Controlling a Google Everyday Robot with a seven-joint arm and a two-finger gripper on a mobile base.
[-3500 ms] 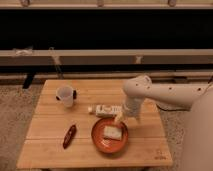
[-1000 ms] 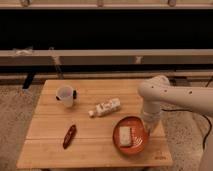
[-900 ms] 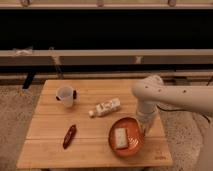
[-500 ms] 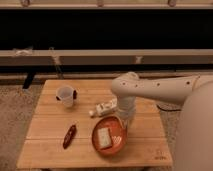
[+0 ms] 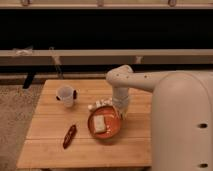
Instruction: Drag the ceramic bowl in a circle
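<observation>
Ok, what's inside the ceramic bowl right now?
A pale rectangular block lies inside the ceramic bowl. The gripper sits at its back-right rim, hiding that part.

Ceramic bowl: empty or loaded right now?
Loaded: a pale rectangular item lies inside the ceramic bowl. The hand is at the bowl's right rim as seen in the camera view.

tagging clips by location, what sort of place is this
Probably an indoor office or lab corner: a slatted wooden table on speckled carpet, a long ledge behind. The gripper is at the right rim of the ceramic bowl.
</observation>
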